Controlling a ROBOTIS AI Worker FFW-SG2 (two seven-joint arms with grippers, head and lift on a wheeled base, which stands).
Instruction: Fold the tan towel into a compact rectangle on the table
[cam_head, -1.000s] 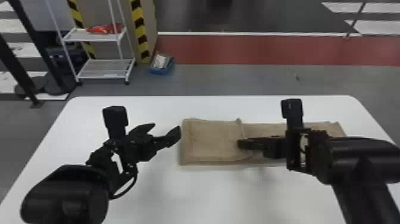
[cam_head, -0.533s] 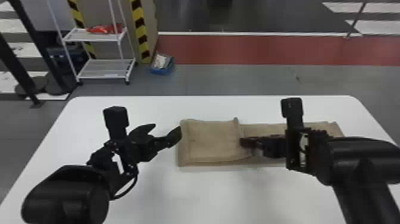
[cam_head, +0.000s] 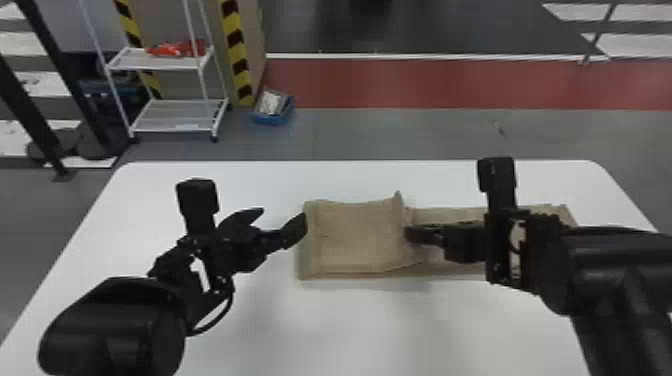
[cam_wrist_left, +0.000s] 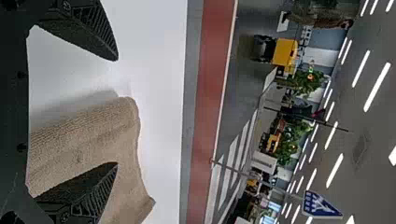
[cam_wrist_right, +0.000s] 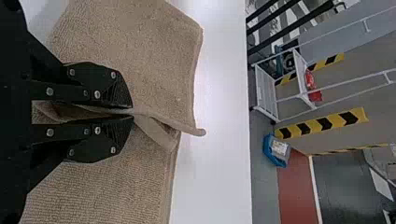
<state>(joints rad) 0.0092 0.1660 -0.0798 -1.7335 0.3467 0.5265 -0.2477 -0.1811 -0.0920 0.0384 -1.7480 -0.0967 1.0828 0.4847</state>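
My right tool (cam_head: 411, 235) pinches the towel (cam_head: 352, 237), its length running nine to three; my left tool (cam_head: 284, 217) gapes at nine o'clock

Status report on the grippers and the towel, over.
Left gripper open beside towel's folded end. Right gripper shut on towel edge. Tan towel partly folded on table. No obstruction seen.

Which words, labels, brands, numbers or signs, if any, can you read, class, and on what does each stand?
No word, brand or number is readable.
Blue sign, seemingly on a pole: white marks, too small to read.
White panel in the background: dark marks, too small.
Tan towel: no print seen.
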